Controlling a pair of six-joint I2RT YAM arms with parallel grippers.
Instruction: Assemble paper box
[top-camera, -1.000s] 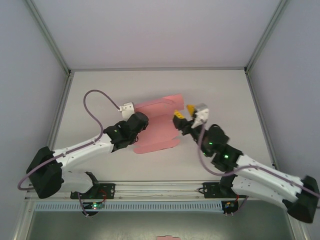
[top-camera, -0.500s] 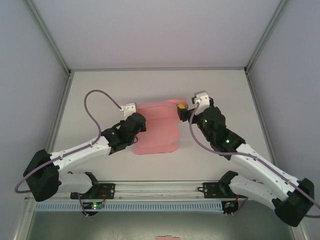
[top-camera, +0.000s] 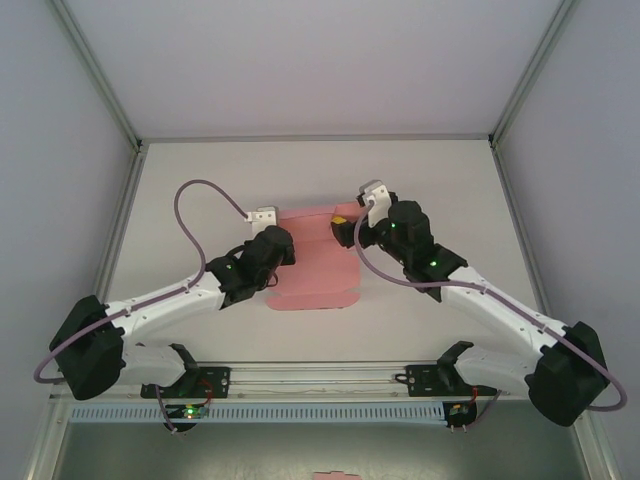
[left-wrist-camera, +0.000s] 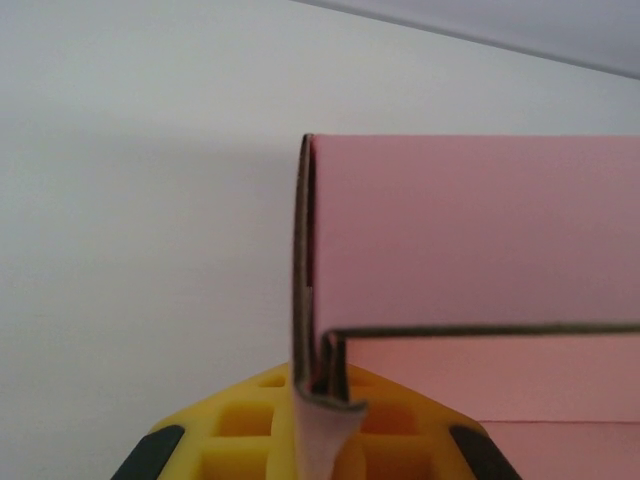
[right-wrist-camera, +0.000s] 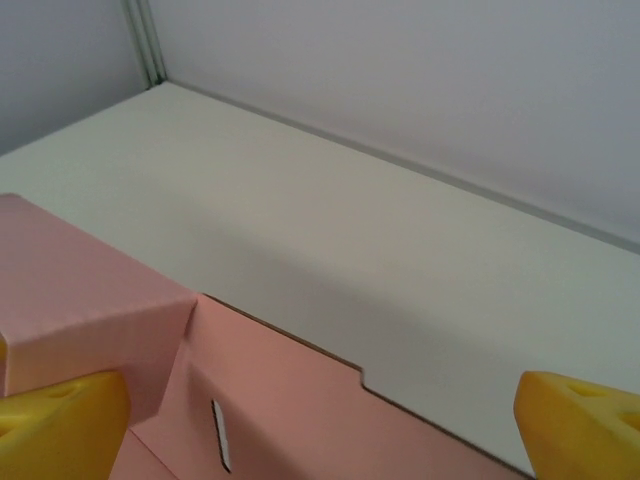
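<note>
Near the middle of the white counter (top-camera: 200, 180) lay the pink thin-card paper box (top-camera: 315, 268), a die-cut sheet mostly flat on the surface with its far strip folded up. From the top view we saw both arms reaching in toward it, the left arm to its left edge and the right arm to its far right corner. At the left wrist, the left end effector (left-wrist-camera: 320, 430) was clenched on a doubled fold of the card, the pinched edge standing upright between its yellow fingers (left-wrist-camera: 240, 420), with a pink panel rising beyond it. At the right wrist, the right end effector (right-wrist-camera: 322, 425) was released, its two yellow fingertips (right-wrist-camera: 60, 415) spread wide apart over the sheet. We noted a raised folded flap just beside the left-hand fingertip, a short slit (right-wrist-camera: 218, 435) cut in the flat card, and a stepped notch along the sheet's far edge.
</note>
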